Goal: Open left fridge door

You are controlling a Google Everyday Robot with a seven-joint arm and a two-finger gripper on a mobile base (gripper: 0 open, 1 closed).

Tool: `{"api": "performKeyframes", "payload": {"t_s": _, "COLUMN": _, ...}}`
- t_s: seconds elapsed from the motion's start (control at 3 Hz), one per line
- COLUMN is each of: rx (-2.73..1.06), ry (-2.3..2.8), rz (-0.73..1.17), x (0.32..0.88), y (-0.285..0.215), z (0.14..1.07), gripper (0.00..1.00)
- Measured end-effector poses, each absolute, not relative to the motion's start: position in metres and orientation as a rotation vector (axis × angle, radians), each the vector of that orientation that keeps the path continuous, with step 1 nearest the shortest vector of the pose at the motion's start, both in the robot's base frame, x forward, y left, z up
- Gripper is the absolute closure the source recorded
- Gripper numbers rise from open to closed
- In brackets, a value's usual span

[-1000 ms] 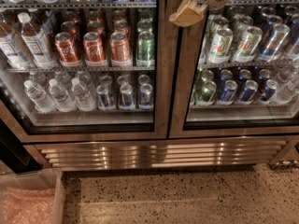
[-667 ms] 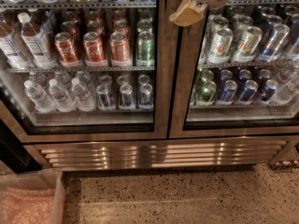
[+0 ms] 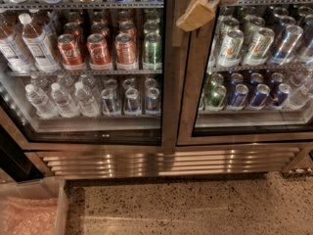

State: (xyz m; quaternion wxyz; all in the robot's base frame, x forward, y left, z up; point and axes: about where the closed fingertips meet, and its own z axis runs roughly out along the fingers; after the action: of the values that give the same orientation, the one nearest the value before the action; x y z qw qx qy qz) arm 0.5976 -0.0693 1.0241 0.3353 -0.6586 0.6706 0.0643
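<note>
Bronze-steel and glass, the left fridge door [image 3: 88, 67] fills the left half of my view, red soda cans [image 3: 98, 50] on the middle shelf and clear water bottles [image 3: 63, 99] below them showing through the pane. It looks slightly ajar: its right-hand stile no longer sits flush against the twin right door [image 3: 254, 58]. Checking against a second ago, the door has budged slightly. The cans sit where they did, but the door and my own gripper [image 3: 198, 14] have shifted a little, so I judge the pull has just begun and the job is right at the start. Now, where am I? My gripper hangs at the very top edge, its tan tip in front of the centre stiles, at the seam, over my door's inner edge. Spread or closed, I cannot tell, and I cannot tell whether the tip touches the metal. No handle shows on either door, so I reckon I need to keep drawing the left door's inner edge towards me. Below runs the steel grille [image 3: 166, 160], then speckled floor [image 3: 195, 204], and a clear bin [image 3: 58, 204] sits at the lower left.
</note>
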Motion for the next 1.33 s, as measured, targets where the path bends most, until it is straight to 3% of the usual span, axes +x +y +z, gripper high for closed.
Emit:
{"api": "performKeyframes", "payload": {"t_s": 0.33, "rx": -1.718, "ry": 1.749, "rz": 0.168, "x": 0.598, "y": -0.069, "z": 1.027, "gripper": 1.00}}
{"api": "performKeyframes", "payload": {"t_s": 0.67, "rx": -1.725, "ry": 1.739, "rz": 0.179, "x": 0.600, "y": -0.068, "z": 1.027, "gripper": 0.82}}
{"api": "performKeyframes", "payload": {"t_s": 1.0, "rx": -1.732, "ry": 1.734, "rz": 0.190, "x": 0.600, "y": -0.068, "z": 1.027, "gripper": 0.73}}
{"api": "performKeyframes", "payload": {"t_s": 1.33, "rx": -1.744, "ry": 1.704, "rz": 0.226, "x": 0.583, "y": -0.066, "z": 1.029, "gripper": 0.73}}
